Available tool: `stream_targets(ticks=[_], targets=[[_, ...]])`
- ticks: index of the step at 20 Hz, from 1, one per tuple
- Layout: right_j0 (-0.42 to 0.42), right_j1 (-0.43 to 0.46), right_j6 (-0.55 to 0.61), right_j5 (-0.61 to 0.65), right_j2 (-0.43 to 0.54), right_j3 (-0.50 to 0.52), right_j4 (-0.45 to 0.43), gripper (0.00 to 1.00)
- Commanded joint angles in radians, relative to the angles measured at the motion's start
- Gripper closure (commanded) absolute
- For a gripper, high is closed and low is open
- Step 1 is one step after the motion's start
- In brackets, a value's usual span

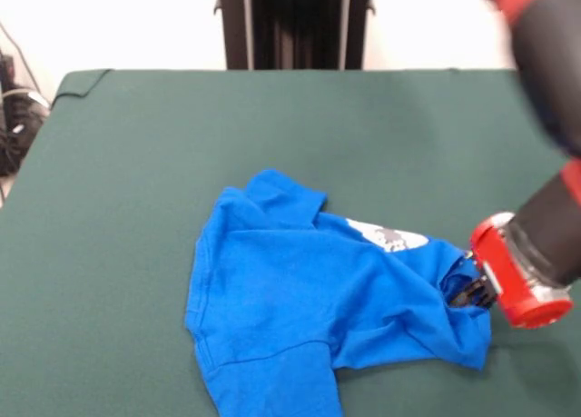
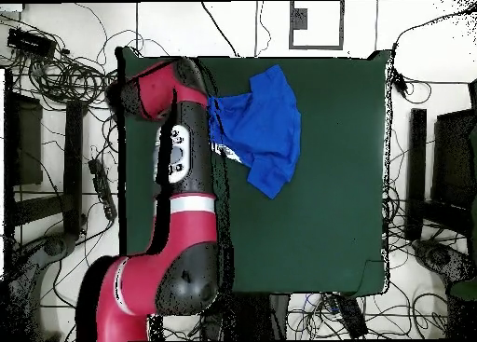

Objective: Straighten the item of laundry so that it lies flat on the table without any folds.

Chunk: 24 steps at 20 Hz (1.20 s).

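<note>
T-shirt [image 1: 300,299], bright blue, lies crumpled on the green counter [image 1: 272,126], toward the near edge in the front view and slightly right of centre. Most of the visible cloth is plain blue; a small patch of white-grey print shows on the upper right part. One sleeve points toward the far side, and the other sleeve reaches the bottom edge of the front view. Folds run diagonally across the body, and the right end is bunched into a raised clump. The gripper [image 1: 470,290], below a red collar on the arm [image 2: 182,161], meets this clump from the right. Its dark fingers [image 1: 474,293] are buried in the bunched cloth, apparently pinching it. In the overhead view the shirt lies near the counter's far edge, beside the arm.
</note>
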Motion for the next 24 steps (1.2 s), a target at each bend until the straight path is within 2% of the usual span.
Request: stream_targets(ticks=[1, 4, 6, 8, 9, 10, 11, 13, 16, 19, 24], targets=[[-0.047, 0.242, -0.439, -0.128, 0.538, 0.21, 0.319, 1.0], [-0.036, 0.236, -0.398, -0.166, 0.511, 0.205, 0.28, 1.0], [-0.009, 0.231, -0.309, -0.227, 0.441, 0.19, 0.209, 1.0], [0.057, 0.236, -0.127, -0.302, 0.274, 0.139, 0.05, 1.0], [0.117, 0.275, 0.053, -0.296, 0.092, 0.051, -0.107, 1.0], [0.14, 0.302, 0.141, -0.269, 0.005, 0.001, -0.184, 1.0], [0.167, 0.356, 0.271, -0.195, -0.133, -0.09, -0.309, 1.0], [0.178, 0.407, 0.379, -0.093, -0.24, -0.175, -0.421, 1.0], [0.184, 0.436, 0.41, -0.003, -0.289, -0.229, -0.523, 1.0], [0.197, 0.458, 0.386, 0.084, -0.335, -0.265, -0.648, 1.0], [0.208, 0.451, 0.361, 0.16, -0.286, -0.277, -0.71, 1.0]])
